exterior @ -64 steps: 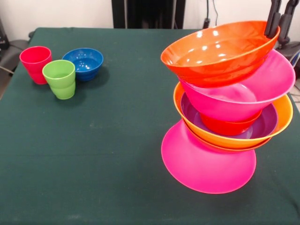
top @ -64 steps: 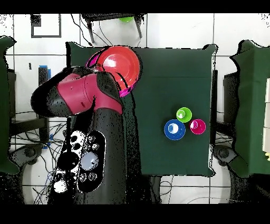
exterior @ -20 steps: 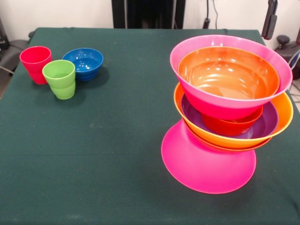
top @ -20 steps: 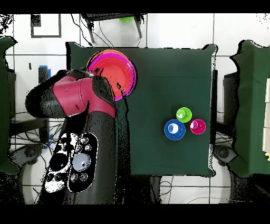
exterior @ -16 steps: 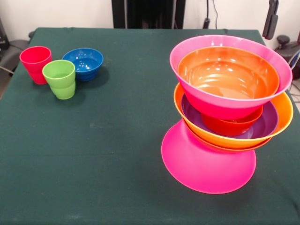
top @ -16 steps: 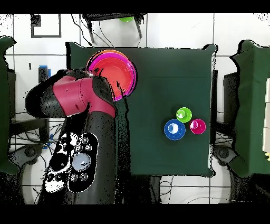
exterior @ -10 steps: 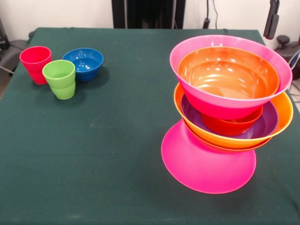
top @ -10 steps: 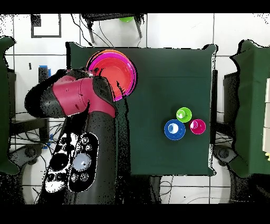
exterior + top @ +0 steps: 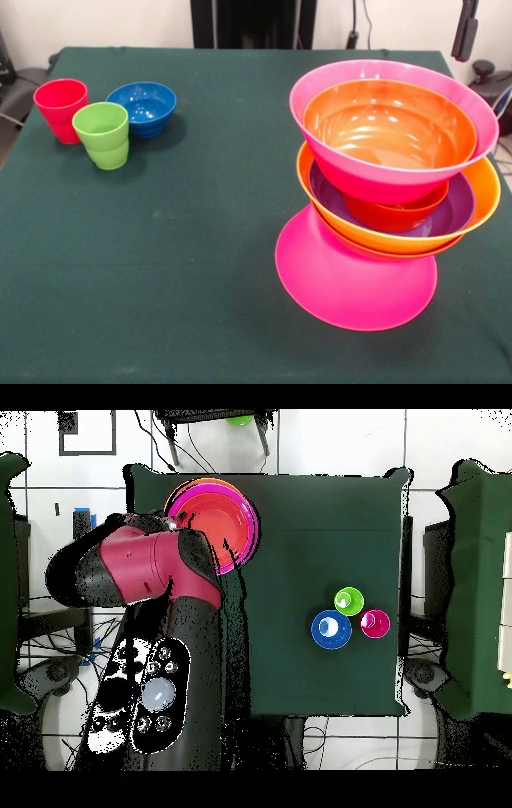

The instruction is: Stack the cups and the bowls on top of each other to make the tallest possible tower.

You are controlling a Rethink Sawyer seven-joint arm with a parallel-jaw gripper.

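Observation:
The tower (image 9: 390, 192) stands at the right of the table: an upturned hot pink bowl (image 9: 352, 280) as base, then a large orange bowl (image 9: 483, 190), a purple one (image 9: 458, 210), a small red-orange one (image 9: 392, 216), a hot pink bowl (image 9: 362, 178) and a red-orange bowl (image 9: 390, 124) nested level on top. The red cup (image 9: 61, 107), green cup (image 9: 102, 134) and small blue bowl (image 9: 143, 106) sit together at the far left. My gripper (image 9: 465, 30) hangs above and behind the tower's right rim, touching nothing. In the overhead view the arm (image 9: 150, 574) hides it beside the tower (image 9: 215, 519).
The dark green table cloth (image 9: 200, 240) ends close to the tower's right side. The group of green cup (image 9: 348, 600), blue bowl (image 9: 331, 629) and red cup (image 9: 375, 623) lies across the table from the tower. Dark equipment (image 9: 488, 76) stands off the table's right corner.
The red-orange bowl, earlier tilted with my gripper on its rim, now sits level in the top pink bowl. My gripper has let go and shifted slightly to the right.

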